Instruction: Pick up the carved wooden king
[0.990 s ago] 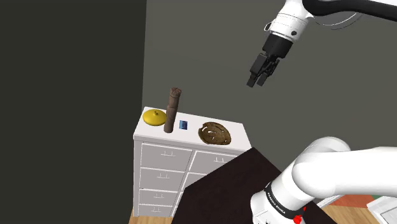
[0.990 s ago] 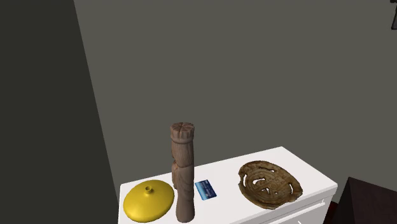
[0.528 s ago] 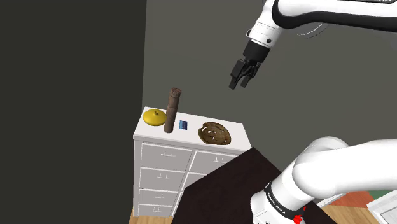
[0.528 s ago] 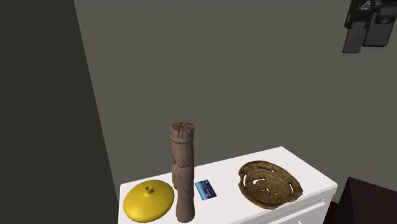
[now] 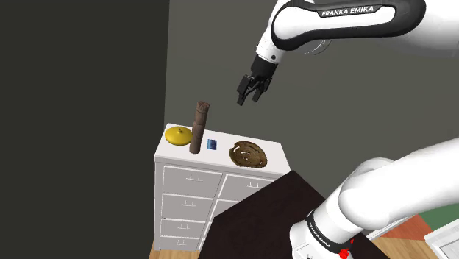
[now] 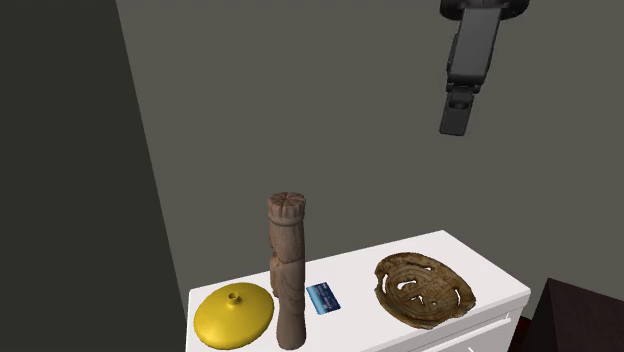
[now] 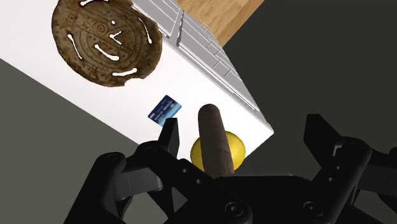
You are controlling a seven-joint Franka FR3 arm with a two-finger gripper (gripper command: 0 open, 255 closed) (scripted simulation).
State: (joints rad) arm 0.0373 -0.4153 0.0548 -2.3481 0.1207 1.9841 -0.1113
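Note:
The carved wooden king is a tall brown column standing upright on a white dresser. In the second exterior view the king rises between a yellow lid and a blue card. My gripper hangs open in the air, well above the dresser top and to the shoulder view's right of the king. The gripper points down, high over the dresser's right half in the second exterior view. In the wrist view the king lies ahead between the spread fingers of the gripper, far from them.
A yellow lid sits beside the king, a small blue card on its other side, and a brown carved dish further along the dresser top. A grey wall stands right behind. The dark stand lies in front.
The gripper has travelled toward the shoulder view's left and slightly down, nearing the space above the dresser; it has come into the second exterior view from the upper right. The dresser's things are still.

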